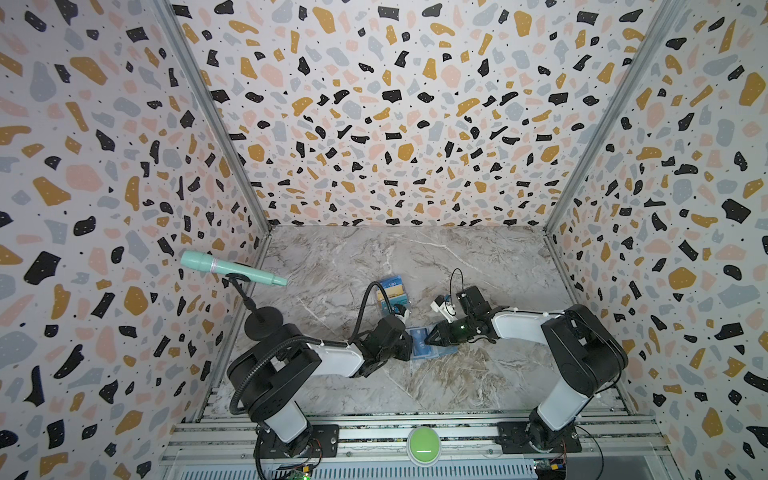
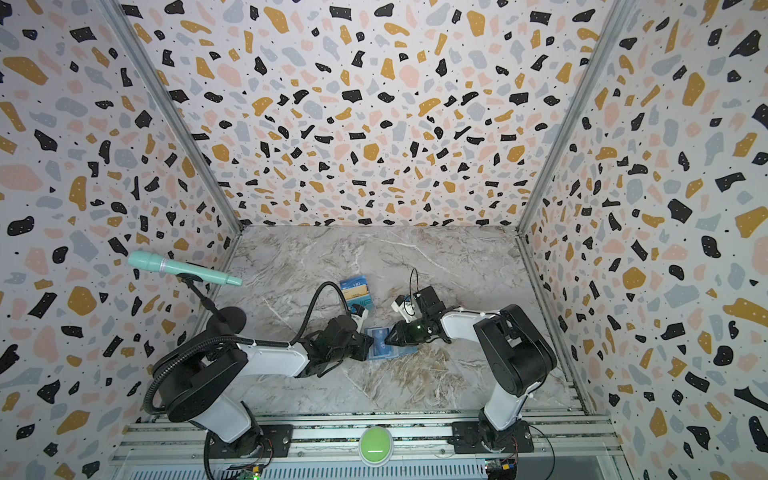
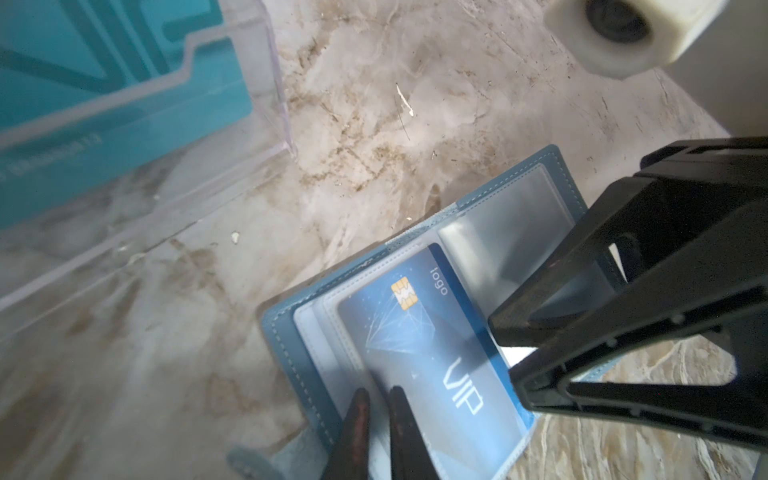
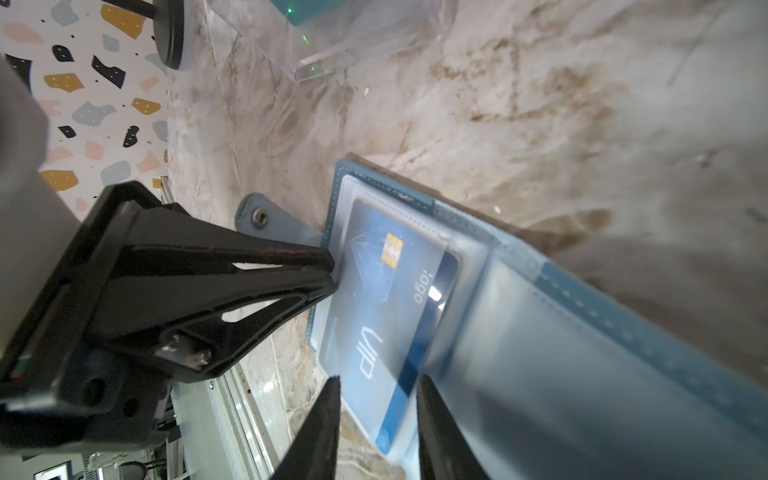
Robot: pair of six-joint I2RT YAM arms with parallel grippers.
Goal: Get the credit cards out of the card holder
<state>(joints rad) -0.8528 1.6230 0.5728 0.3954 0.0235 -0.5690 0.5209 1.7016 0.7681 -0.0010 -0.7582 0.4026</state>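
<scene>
The dusty-blue card holder lies open on the marble table between both grippers. A blue credit card with a gold chip and white "VIP" lettering rests on its clear sleeves, partly drawn out. My left gripper is pinched shut on the clear sleeve at the holder's outer edge. My right gripper has its jaws apart, astride the card's striped edge. The snap tab lies flat beside the holder.
A clear acrylic tiered stand holding teal and tan cards stands just behind the left gripper. A mint microphone on a black round-based stand is at the left wall. A green button sits on the front rail.
</scene>
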